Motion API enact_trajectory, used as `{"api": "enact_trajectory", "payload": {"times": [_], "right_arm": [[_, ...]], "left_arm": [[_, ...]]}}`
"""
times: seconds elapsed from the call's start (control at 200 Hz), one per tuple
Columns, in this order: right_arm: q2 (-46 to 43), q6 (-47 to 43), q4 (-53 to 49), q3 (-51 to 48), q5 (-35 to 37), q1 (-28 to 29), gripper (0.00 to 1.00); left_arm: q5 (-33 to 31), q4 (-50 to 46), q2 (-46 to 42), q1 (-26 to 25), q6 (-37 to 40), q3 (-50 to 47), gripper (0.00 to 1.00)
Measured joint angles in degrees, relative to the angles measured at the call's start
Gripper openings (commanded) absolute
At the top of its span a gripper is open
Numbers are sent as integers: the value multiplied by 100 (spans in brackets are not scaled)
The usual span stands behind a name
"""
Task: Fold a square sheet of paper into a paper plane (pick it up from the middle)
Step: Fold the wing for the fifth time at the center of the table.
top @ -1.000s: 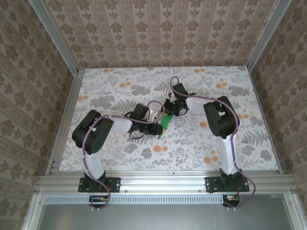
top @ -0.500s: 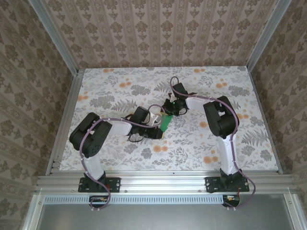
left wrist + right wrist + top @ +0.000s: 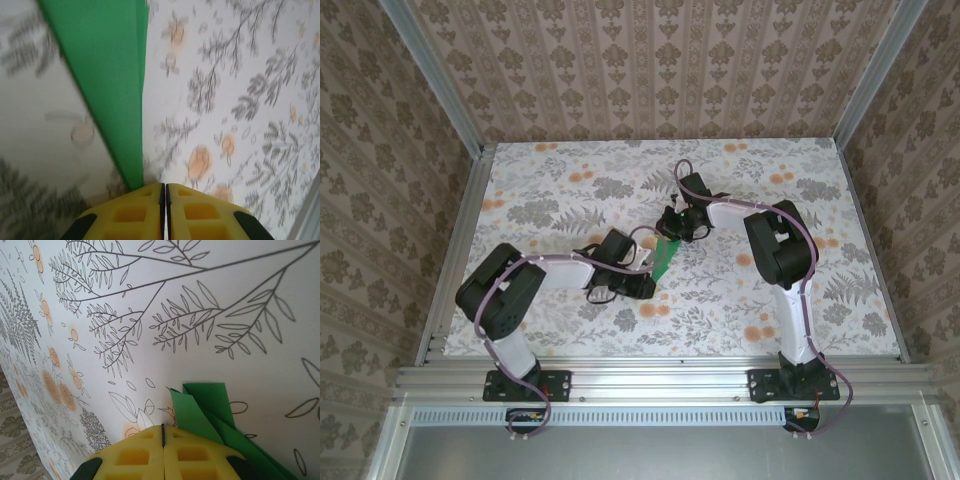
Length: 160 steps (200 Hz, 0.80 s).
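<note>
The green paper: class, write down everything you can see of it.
The green paper is thin, plain and bright, folded into a narrow, layered strip with sharp creases. It lies slanted mid-table on the floral tabletop. One end runs behind the slightly open yellow left fingers, the other behind the right fingers; any grip is unclear.

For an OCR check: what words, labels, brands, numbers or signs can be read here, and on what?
None can be read. The green paper is plain; the tabletop shows only flower and leaf print; the yellow fingers bear no marking. Anything on the arm bases is too small to tell.
</note>
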Motion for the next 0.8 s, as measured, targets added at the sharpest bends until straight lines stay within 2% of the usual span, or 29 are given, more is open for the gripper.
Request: {"api": "enact_trajectory", "payload": {"times": [0.125, 0.255, 0.48, 0.8], "right_arm": [[0, -2, -2, 0, 0, 0, 7], [4, -2, 0, 0, 0, 0, 7], [9, -2, 0, 2, -4, 0, 7], [20, -2, -13, 17, -4, 0, 7]], "left_arm": [[-33, -415, -356, -20, -50, 35, 16], [-190, -363, -483, 13, -223, 315, 15], [-372, -118, 155, 92, -457, 975, 11], [-417, -280, 625, 92, -481, 1012, 10]]}}
